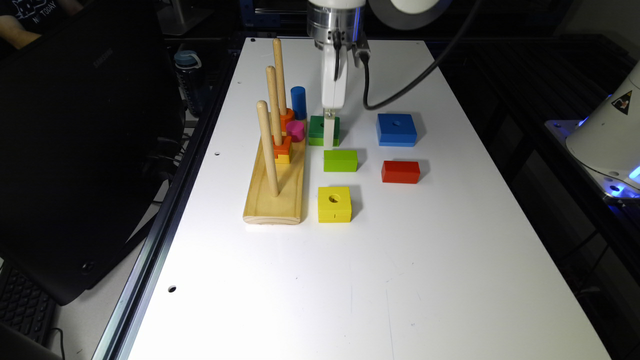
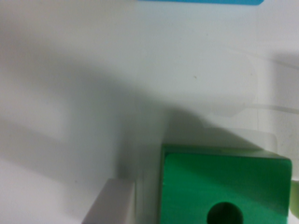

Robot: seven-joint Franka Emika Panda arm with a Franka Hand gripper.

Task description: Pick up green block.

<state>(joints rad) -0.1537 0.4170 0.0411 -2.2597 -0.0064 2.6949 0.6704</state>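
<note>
exterior view, items listed by size. white table (image 1: 400, 260): bears everything below. wooden peg base (image 1: 276, 192): three upright pegs, orange and yellow pieces stacked on them, off to the exterior view's left of the gripper. gripper (image 1: 329, 131): white, hanging straight down from the wrist, its tip low against the green block (image 1: 317, 131), crossing that block's near face toward its right side as this view shows it. blue block (image 1: 396, 129): square, holed, well to the exterior view's right of the gripper. yellow block (image 1: 334, 204): square, holed, nearer the camera than the gripper. lime block (image 1: 340, 160): solid, just in front of the gripper, between it and the yellow block. red block (image 1: 400, 171): solid, in front of the blue one. blue cylinder (image 1: 298, 102) and pink piece (image 1: 295, 130): between the green block and the pegs.

wrist view: green block (image 2: 224, 186) lies on the table with its round hole up, one pale finger (image 2: 110, 203) just beside its edge. the fingers are spread, not clamping.
</note>
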